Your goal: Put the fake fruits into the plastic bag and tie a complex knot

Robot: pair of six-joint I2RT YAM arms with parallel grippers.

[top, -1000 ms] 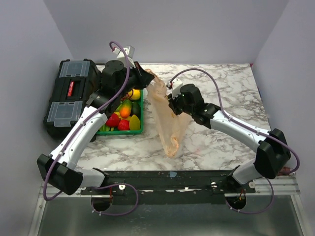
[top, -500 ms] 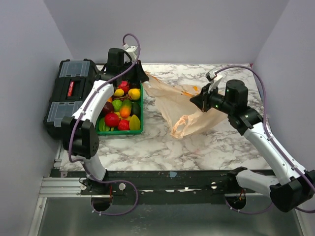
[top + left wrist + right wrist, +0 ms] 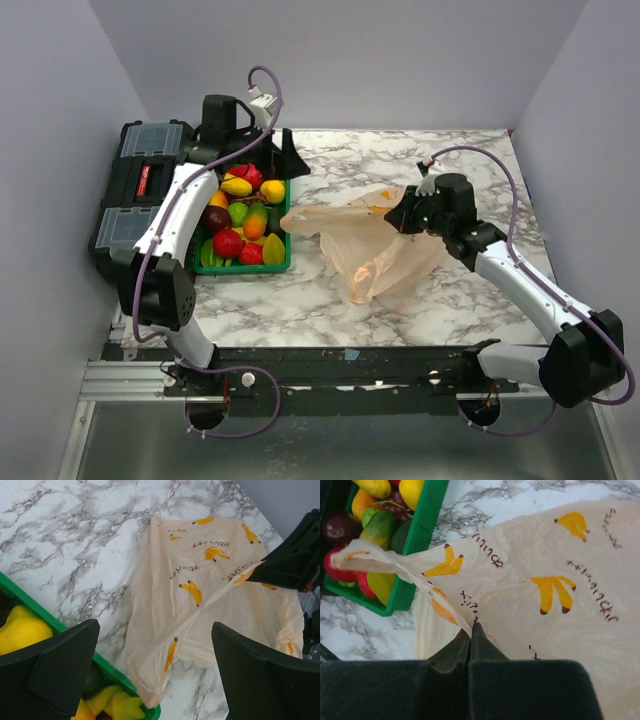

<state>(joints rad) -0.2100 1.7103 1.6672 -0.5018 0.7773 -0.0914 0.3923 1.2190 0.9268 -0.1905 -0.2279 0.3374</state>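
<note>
The plastic bag hangs slack above the marble, pale peach with yellow banana prints. Its left tip droops over the tray's right rim. My right gripper is shut on a fold of the bag's upper edge, beside the bag. My left gripper hangs open above the tray's far right corner. In its own view the left gripper has wide-apart jaws with nothing between them and the bag below. The fake fruits, red, yellow, green and dark, fill the green tray. No knot shows.
A black toolbox stands left of the tray against the left wall. Grey walls close in the back and both sides. The tray rim runs well below my left fingers. Bare marble lies behind the bag.
My left gripper has opened and let go of the bag's end, which dropped toward the tray's right rim. The bag went from stretched between both grippers to slack. The right gripper stays clamped.
</note>
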